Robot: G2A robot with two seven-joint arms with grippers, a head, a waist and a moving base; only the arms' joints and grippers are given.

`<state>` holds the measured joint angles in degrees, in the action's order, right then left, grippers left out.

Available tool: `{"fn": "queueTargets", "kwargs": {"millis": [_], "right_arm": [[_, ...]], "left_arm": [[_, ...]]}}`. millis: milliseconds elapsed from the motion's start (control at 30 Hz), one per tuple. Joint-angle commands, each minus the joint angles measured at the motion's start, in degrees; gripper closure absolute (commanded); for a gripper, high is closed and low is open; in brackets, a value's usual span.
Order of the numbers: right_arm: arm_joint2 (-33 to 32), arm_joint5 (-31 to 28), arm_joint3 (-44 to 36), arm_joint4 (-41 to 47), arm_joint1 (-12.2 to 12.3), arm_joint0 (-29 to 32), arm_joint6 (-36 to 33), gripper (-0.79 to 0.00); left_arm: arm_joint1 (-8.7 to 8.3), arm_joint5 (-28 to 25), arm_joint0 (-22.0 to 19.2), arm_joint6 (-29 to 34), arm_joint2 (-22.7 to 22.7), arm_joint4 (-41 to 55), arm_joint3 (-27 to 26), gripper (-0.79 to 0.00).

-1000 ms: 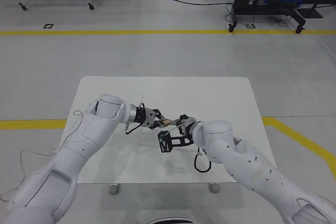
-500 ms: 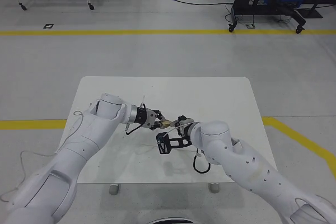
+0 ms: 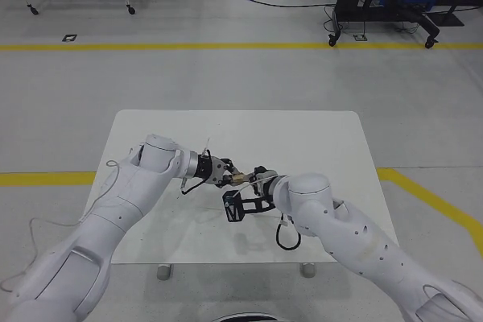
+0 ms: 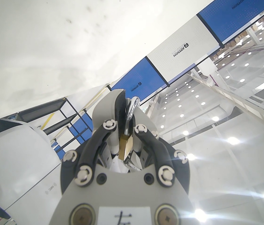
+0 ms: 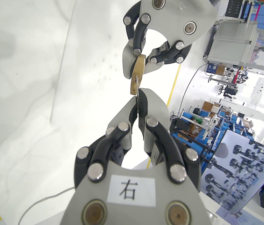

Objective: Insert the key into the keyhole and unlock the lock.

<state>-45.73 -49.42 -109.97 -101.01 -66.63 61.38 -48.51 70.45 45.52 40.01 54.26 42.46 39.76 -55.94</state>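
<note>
A small brass padlock (image 5: 138, 64) hangs in the air above the white table (image 3: 306, 137), pinched between the fingers of my left gripper (image 5: 138, 73). The left wrist view shows its brass body (image 4: 125, 146) and silver shackle (image 4: 132, 108) inside that shut gripper (image 4: 126, 111). My right gripper (image 5: 137, 101) faces the lock's underside and is shut on the key (image 5: 137, 84), whose blade sits in the keyhole. From above, the two grippers meet tip to tip at the padlock (image 3: 237, 173) over the table's middle.
A thin white cable (image 5: 40, 200) lies on the table near the left arm. The table top (image 5: 29, 47) under the grippers is bare, with a few dark specks. Racks and machines stand in the room beyond the table.
The right wrist has shifted slightly to the left toward the lock. The left arm with the padlock has barely moved.
</note>
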Motion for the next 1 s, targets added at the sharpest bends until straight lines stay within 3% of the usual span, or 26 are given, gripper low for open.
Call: {"fn": "queueTargets", "kwargs": {"millis": [0, 67, 433, 567, 700, 833, 967], "right_arm": [[-0.83, 0.46, 0.09, 0.99, 0.04, 0.29, 0.77, 0.0], [-2.17, 1.09, -0.08, 2.27, 0.19, 0.92, 1.89, 0.0], [-3.2, 1.54, -0.25, 3.26, 0.31, 1.37, 2.9, 0.0], [-4.02, 3.63, -0.46, 1.39, 0.49, 2.2, 3.5, 0.0], [-5.59, 5.57, -1.42, 0.52, 0.72, 3.93, 0.12, 0.0], [-7.35, 8.24, -2.07, 2.8, 0.69, 5.38, -2.53, 0.0], [-8.18, 10.52, -1.66, 5.57, 0.48, 6.03, -3.05, 0.0]], "left_arm": [[-0.15, -0.32, 0.18, 1.24, 0.47, 0.75, 0.3, 0.0], [-0.35, -1.21, 0.39, 3.62, 1.24, 2.15, 1.02, 0.0], [-0.36, -1.91, 0.81, 2.55, 1.55, 2.39, 1.11, 0.0], [-0.7, -6.78, 3.19, -9.06, 6.1, 5.2, -0.85, 0.0], [-1.59, -10.96, 7.72, -22.06, 10.69, 5.04, -9.65, 0.0], [-2.44, -9.87, 13.12, -32.51, 12.69, 1.44, -21.42, 0.0], [-2.79, -6.22, 16.17, -38.8, 13.37, -1.13, -28.46, 0.0]]}}
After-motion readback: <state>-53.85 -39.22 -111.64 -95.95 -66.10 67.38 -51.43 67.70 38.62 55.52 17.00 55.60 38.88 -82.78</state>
